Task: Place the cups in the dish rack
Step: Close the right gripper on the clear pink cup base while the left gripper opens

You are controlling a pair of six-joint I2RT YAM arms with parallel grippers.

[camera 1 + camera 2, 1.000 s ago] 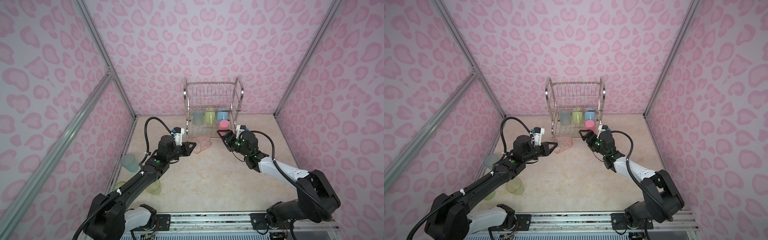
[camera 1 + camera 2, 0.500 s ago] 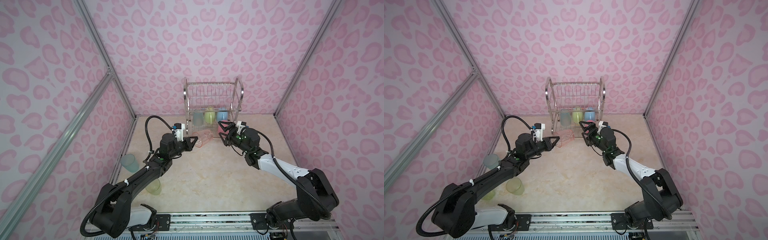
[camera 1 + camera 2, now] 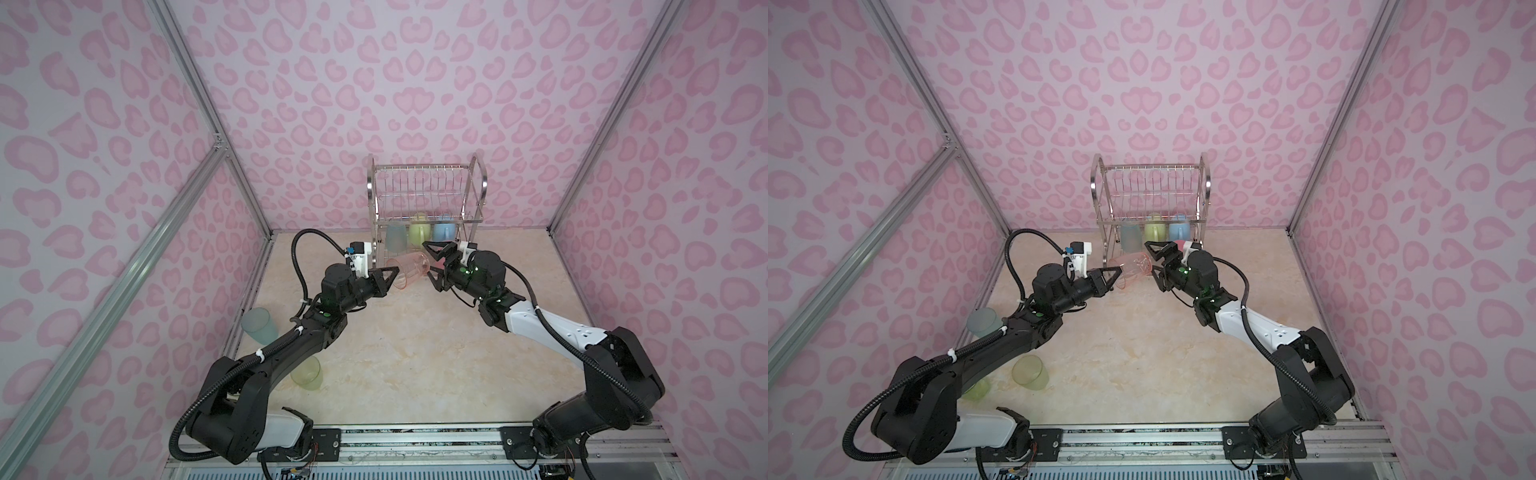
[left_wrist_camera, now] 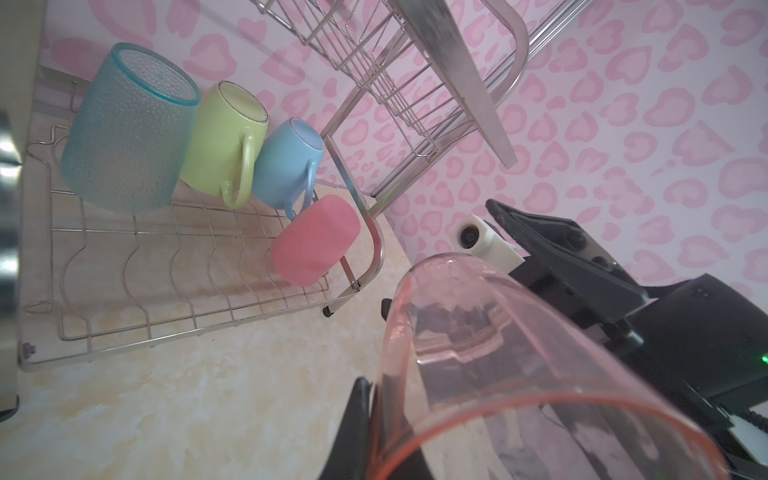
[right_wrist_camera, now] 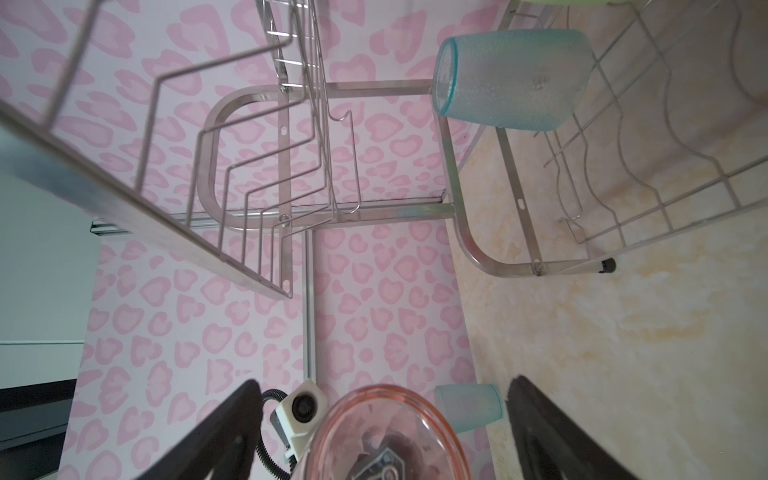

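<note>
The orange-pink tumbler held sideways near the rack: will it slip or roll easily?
Probably slippery: the orange-pink tumbler looks smooth and glossy, pinched only at its rim by the left pincer. Its round tapered wall would likely roll if dropped.

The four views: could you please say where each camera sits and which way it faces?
Top views: high above the arm bases, looking down at the shiny two-tier steel wire rack; both whole arms show.
Left wrist: on the left arm, looking along the left tool at the translucent orange-pink tumbler it grips; both fingers show.
Right wrist: on the right arm, facing that tumbler's base between the fingers of the open right tool.
Shared: both wrist views show that tumbler and the rack's pale blue textured tumbler.
</note>
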